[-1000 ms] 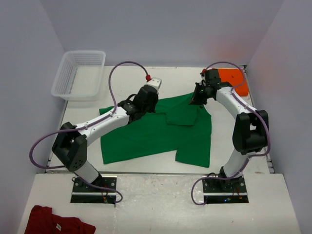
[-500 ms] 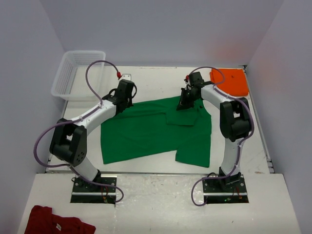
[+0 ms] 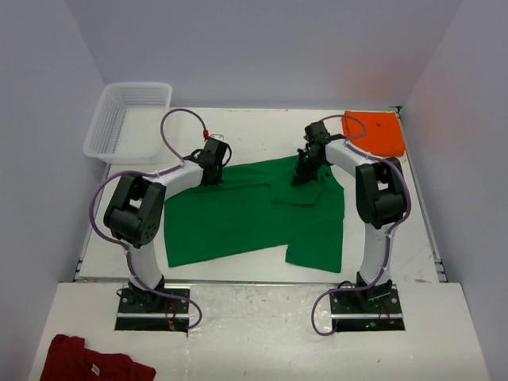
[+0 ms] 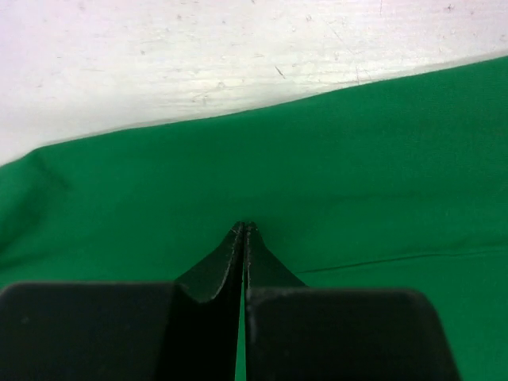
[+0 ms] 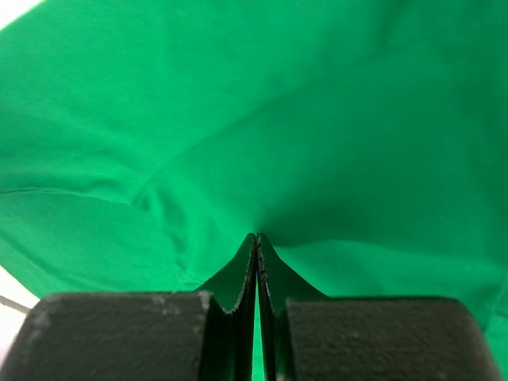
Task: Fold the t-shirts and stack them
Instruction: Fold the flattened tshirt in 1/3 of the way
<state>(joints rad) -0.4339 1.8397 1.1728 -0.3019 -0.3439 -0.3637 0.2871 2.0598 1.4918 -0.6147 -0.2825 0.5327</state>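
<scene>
**Green t-shirt and surroundings.** The green t-shirt [image 3: 238,218] is spread flat across the middle of the tabletop [image 3: 262,131], with a flap folded inward near its far right. The folded orange t-shirt [image 3: 377,132] is laid at the far right corner, apart from it. The left end effector [image 3: 213,171] is set at the green t-shirt's far left edge, clenched, with its tips against the cloth; a pinch of fabric cannot be confirmed. The right end effector [image 3: 302,176] is shut and empty over the green cloth by the folded flap, where creases are gathered toward its tips. A white mesh basket [image 3: 127,119] is placed at the far left corner.
</scene>
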